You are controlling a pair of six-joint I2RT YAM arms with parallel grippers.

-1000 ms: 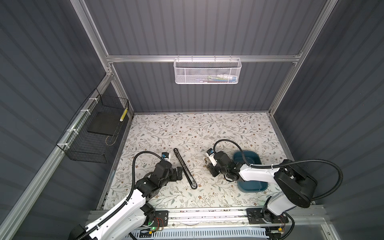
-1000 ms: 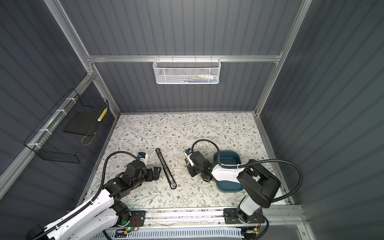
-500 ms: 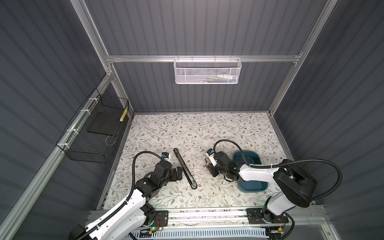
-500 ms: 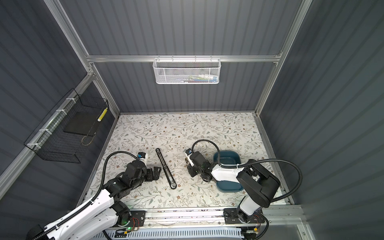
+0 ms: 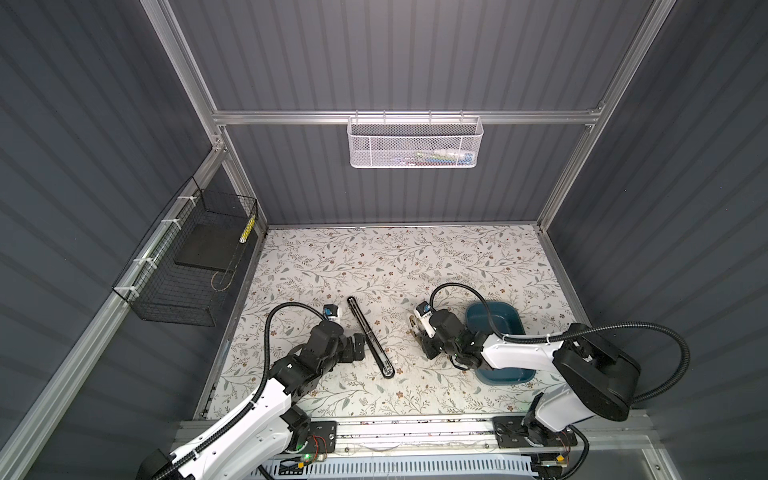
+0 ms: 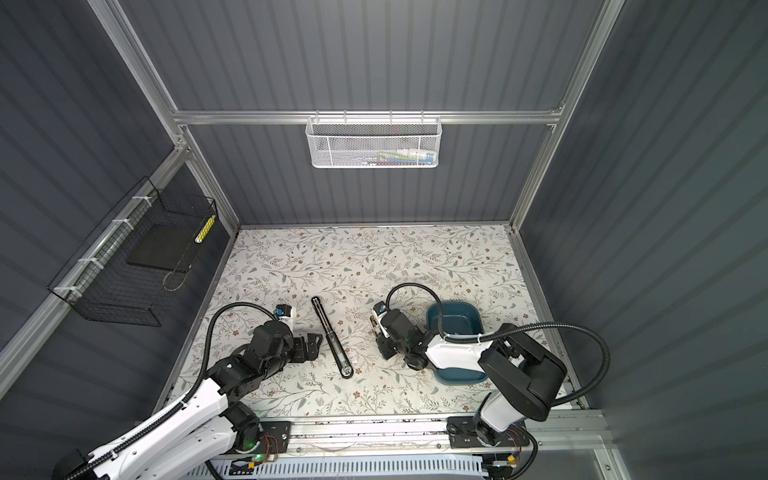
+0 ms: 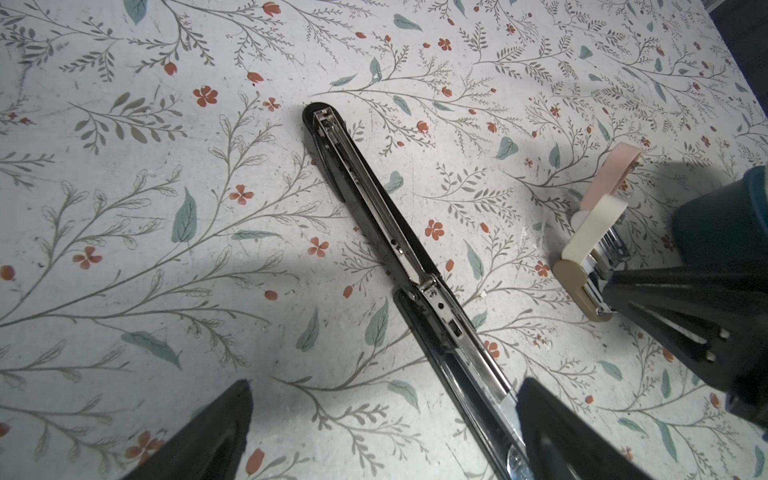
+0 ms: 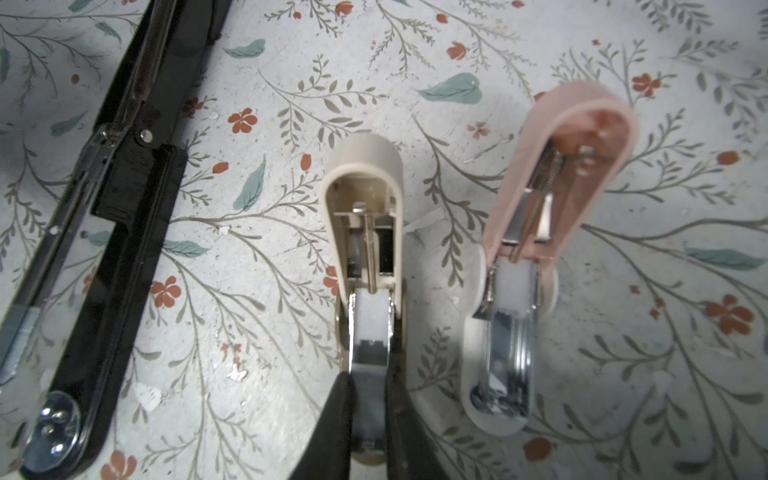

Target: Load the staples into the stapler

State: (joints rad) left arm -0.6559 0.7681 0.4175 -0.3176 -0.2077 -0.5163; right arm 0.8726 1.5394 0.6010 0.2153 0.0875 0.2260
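Right gripper (image 8: 370, 374): its fingers stand narrow on either side of the beige mini stapler's (image 8: 365, 174) metal magazine, at the front end, hugging both walls. I cannot tell whether they squeeze it or only flank it.
Left gripper (image 7: 386, 382): spread wide and holding nothing, held above the table beside the middle of the long black stapler (image 7: 374, 208).
Staples: no loose strip shows on the table (image 5: 374, 257). A pale grey fill lies in the beige magazine between the right fingers, but I cannot tell whether it is a strip or bare channel.
Long axis: the beige stapler lies in line with the right fingers, with its lid hinged up at the far end and its magazine open upward.
Nearer arm: the right one, which is at the stapler. The left is well apart, with the black stapler lying between them.
Neighbours: the pink mini stapler (image 8: 582, 124) lies just beside the beige one without touching it, roughly parallel and also lid-up, on the side away from the black stapler. A blue tub (image 5: 511, 316) sits behind the right wrist.
Room: the way looks free straight up and back along the axis. A sideways drift would likely knock the pink stapler. The table edges are well away.
Step judged: seating staples in the beige magazine, with the lid not yet closed.
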